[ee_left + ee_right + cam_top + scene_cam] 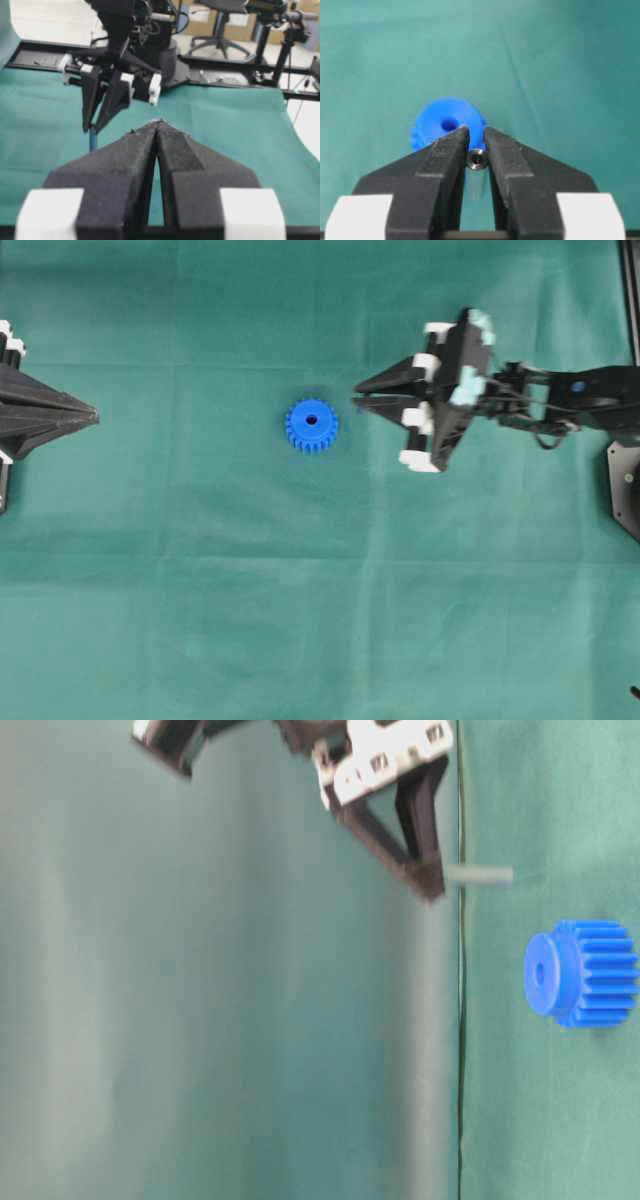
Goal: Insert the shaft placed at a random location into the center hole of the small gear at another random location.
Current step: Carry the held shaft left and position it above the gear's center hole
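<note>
The small blue gear [311,425] lies flat on the green cloth at mid-table, its dark center hole [311,421] facing up. It also shows in the table-level view [583,973] and in the right wrist view [449,125]. My right gripper [358,397] is shut on the silver-grey shaft [477,159], held upright between the fingertips, a little to the right of the gear and above the cloth. The shaft [478,875] hangs clear of the cloth. My left gripper [95,417] is shut and empty at the far left.
Green cloth [300,590] covers the whole table. A black rail [630,290] runs along the right edge. In the left wrist view a black frame [235,82] and office chairs stand beyond the far table edge.
</note>
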